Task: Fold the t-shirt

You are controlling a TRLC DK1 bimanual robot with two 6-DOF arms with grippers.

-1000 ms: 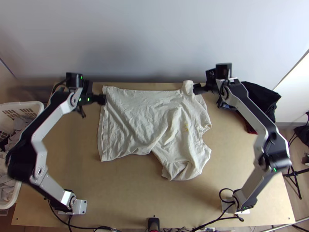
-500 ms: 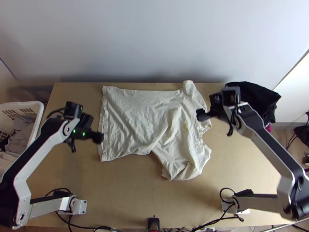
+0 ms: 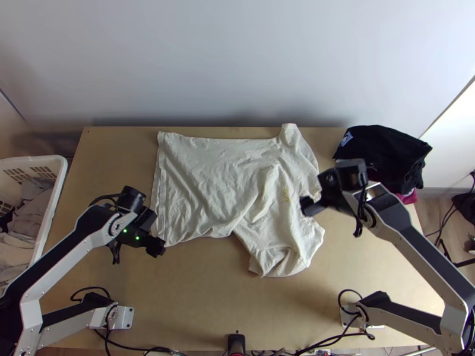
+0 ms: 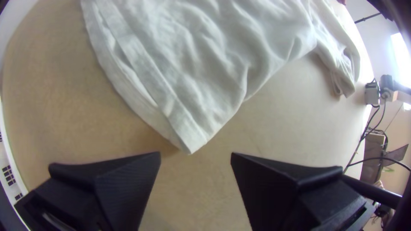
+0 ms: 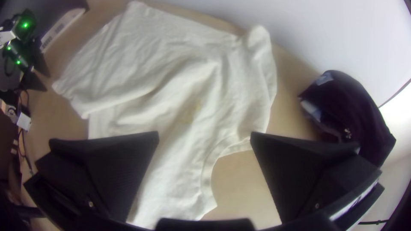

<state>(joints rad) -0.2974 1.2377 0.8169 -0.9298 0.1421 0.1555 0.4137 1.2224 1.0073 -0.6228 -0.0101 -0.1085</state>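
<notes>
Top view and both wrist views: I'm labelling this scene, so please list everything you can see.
T-shirt: one, off-white, spread unevenly with creases, mid-table
Table: one, light wood, under the shirt
Dark clothes: pile, count unclear, black and dark pink, far right corner
Basket: one, white, left of the table
Clothes in the basket: several, mostly grey, inside it
Wall: one, pale grey, behind the table
Cables: several, black, near edge
Arms: two, white and black, based at the near corners
Left gripper: one, black, open, by the shirt's near left corner
Right gripper: one, black, open, over the neckline
</notes>
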